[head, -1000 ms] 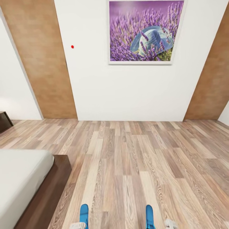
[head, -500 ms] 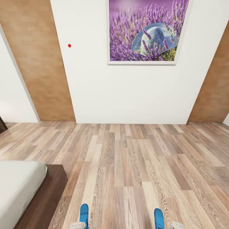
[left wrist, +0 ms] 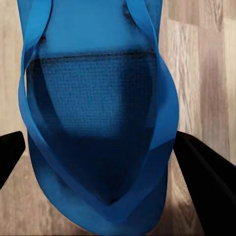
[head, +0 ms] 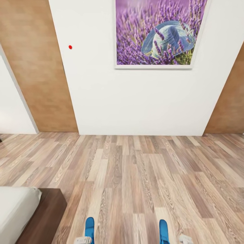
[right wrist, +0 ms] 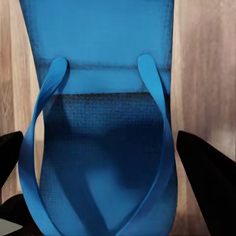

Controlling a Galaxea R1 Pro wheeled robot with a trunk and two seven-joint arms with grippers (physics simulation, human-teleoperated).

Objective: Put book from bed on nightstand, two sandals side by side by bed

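Observation:
Each of my grippers holds one bright blue sandal over the wood floor. In the head view the left sandal (head: pixel 89 228) and the right sandal (head: pixel 163 230) poke up at the bottom edge, heels pointing at the wall, about a bed-frame width apart. My left gripper (left wrist: pixel 98 162) is shut on its sandal (left wrist: pixel 93 98), with black fingers (left wrist: pixel 209 174) on both sides of the sole. My right gripper (right wrist: pixel 101 162) is shut on the other sandal (right wrist: pixel 98 59) the same way. The bed (head: pixel 15 208) shows one corner at lower left. The book and the nightstands are out of view.
A white wall with a framed lavender picture (head: pixel 156 32) stands straight ahead across the plank floor (head: pixel 135 176). Brown wood panels (head: pixel 37 67) flank the wall on both sides. The bed's dark frame corner (head: pixel 45 217) lies close to the left sandal.
The whole head view has shifted: the wall looms nearer and the bed corner has slid down and left, so the camera moved. Both sandals stay held.

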